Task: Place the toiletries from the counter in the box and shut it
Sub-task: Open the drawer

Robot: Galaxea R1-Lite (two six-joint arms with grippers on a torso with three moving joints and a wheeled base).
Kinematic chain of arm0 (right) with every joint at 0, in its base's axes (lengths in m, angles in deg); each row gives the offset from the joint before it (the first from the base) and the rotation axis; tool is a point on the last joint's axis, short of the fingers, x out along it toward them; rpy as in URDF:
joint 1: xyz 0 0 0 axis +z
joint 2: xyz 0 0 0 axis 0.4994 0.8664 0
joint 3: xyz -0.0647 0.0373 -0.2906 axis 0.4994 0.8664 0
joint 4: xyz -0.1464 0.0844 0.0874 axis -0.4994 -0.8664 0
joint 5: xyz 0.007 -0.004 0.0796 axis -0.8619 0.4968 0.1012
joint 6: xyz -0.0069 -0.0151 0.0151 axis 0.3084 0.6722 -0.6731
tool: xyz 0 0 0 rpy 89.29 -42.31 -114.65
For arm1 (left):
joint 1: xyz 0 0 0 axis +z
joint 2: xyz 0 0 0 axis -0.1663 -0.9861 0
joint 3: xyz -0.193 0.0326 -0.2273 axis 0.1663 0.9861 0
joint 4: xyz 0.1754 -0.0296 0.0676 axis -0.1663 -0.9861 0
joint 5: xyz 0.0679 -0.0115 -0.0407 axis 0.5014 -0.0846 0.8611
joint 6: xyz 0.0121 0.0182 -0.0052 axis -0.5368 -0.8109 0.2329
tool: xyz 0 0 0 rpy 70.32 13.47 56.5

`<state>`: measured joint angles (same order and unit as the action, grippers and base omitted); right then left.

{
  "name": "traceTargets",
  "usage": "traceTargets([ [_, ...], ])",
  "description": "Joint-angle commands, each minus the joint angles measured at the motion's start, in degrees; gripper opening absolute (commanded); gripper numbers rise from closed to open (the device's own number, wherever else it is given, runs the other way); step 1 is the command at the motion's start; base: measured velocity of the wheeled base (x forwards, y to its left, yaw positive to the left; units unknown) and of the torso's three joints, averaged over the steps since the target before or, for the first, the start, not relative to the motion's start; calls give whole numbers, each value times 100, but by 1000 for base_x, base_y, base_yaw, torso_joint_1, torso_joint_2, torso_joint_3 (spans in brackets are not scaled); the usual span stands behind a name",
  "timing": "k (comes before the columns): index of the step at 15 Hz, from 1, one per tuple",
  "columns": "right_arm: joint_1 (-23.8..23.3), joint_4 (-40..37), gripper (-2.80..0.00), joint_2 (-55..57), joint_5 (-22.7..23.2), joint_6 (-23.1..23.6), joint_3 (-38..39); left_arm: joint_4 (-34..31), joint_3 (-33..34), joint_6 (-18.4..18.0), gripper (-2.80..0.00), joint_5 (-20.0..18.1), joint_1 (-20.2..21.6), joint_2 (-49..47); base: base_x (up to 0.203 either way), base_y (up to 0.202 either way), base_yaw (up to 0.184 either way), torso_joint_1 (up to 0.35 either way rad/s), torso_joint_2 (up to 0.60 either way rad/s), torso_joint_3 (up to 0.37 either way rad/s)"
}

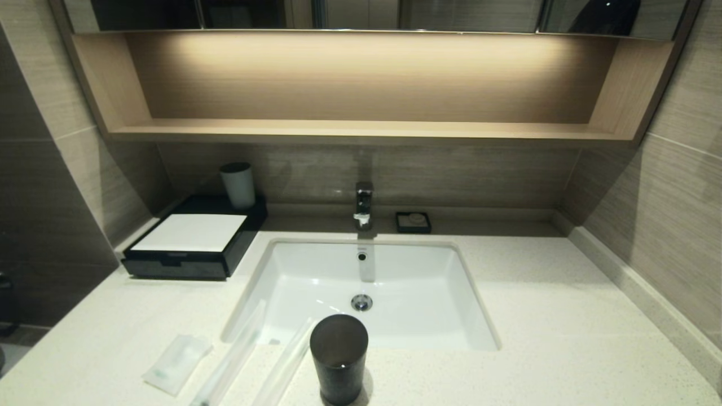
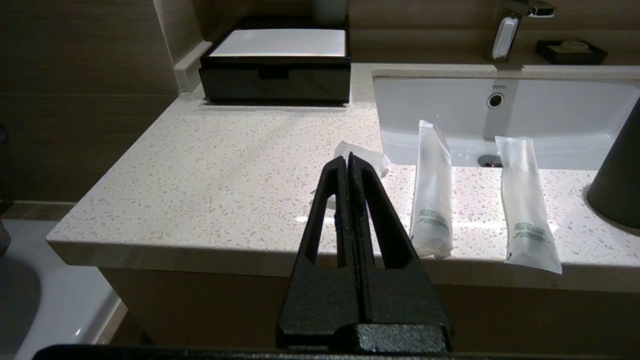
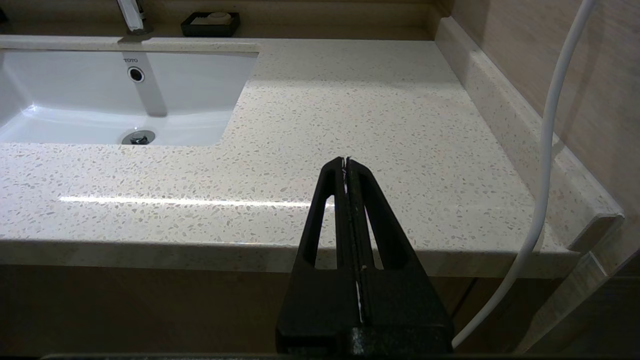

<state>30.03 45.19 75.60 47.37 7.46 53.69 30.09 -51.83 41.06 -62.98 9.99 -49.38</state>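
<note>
1. Toiletries in the head view: the sachet (image 1: 176, 363) lies at about 7 o'clock from the basin (image 1: 395, 316), with two long packets, one (image 1: 234, 355) and the other (image 1: 289, 361), slanting across the counter (image 1: 564, 316) edge beside it, their far ends over the basin rim. The box (image 1: 194, 245) sits at 10 o'clock, drawer closed, a pale cup (image 1: 237, 185) on its back. A dark cup (image 1: 338, 358) stands just beside the second packet. Neither arm shows here.

2. Left wrist view: the left gripper (image 2: 348, 160) is clenched on nothing and hangs off the counter's front edge, pointing level toward the sachet (image 2: 365, 159). Risks, as I judge them: the thin film packets, first (image 2: 432, 195) and second (image 2: 525, 200), could slip from a pinch or get nudged into the basin (image 2: 550, 115); a reach for the second packet could tip the dark cup (image 2: 620, 180); the box (image 2: 275, 70) could slide when its drawer is pulled by the notch.

3. Right wrist view: the right gripper (image 3: 346, 161) is pressed closed and empty, level before the bare counter (image 3: 375, 110) at 3 o'clock of the basin (image 3: 100, 100), parked. A white cable (image 3: 545, 150) hangs beside it and might snag.
</note>
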Motion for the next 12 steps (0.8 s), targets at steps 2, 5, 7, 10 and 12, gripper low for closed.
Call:
traceTargets([
  [2, 1, -1, -280, 0, -4, 5, 9, -6, 114, -24, -280, -2, 2, 2, 0, 0, 0, 0, 0, 0],
  [5, 1, -1, -280, 0, 5, 5, 9, -15, 114, -72, -280, -20, 2, 2, 0, 0, 0, 0, 0, 0],
  [7, 1, -1, -280, 0, 5, 5, 9, -15, 114, -72, -280, -21, 2, 2, 0, 0, 0, 0, 0, 0],
  [10, 1, -1, -280, 0, -4, 5, 9, -14, 114, -36, -280, 7, 2, 2, 0, 0, 0, 0, 0, 0],
  [12, 1, -1, -280, -9, -3, 5, 9, 2, 114, -5, -280, -2, 2, 2, 0, 0, 0, 0, 0, 0],
])
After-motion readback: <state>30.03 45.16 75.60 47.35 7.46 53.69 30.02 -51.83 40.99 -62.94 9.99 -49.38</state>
